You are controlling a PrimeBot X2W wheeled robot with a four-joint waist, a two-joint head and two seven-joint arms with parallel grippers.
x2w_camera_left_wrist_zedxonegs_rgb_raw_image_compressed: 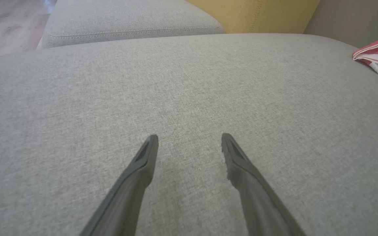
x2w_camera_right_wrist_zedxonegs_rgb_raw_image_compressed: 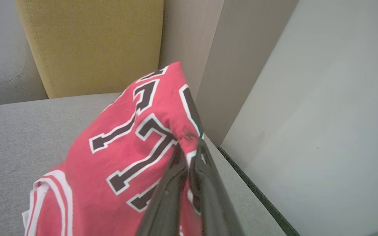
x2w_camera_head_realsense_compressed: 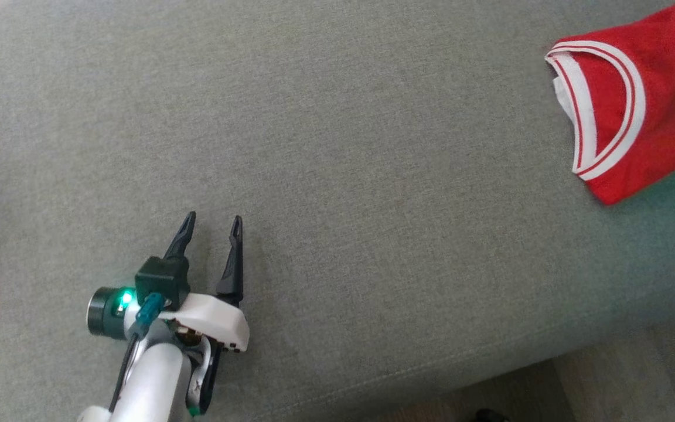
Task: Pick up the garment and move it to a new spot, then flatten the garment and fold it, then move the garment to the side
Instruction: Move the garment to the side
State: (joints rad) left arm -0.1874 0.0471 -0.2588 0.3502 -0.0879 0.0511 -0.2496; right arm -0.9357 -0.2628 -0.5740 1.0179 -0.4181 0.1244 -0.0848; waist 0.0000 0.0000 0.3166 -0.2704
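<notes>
The right gripper (x2w_camera_right_wrist_zedxonegs_rgb_raw_image_compressed: 189, 148) is closed on a raised fold of the red garment (x2w_camera_right_wrist_zedxonegs_rgb_raw_image_compressed: 120, 154), which lies at the right end of the grey sofa cushion (x2w_camera_head_realsense_compressed: 372, 176). The left gripper (x2w_camera_head_realsense_compressed: 213, 218) holds nothing. Its 2 fingers are spread wide over the cushion, well apart from the garment.

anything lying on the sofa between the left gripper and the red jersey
Nothing visible. The left gripper is open above bare grey cushion, and the stretch of cushion from it across to the red jersey holds nothing. The right gripper is shut on the jersey's cloth.
</notes>
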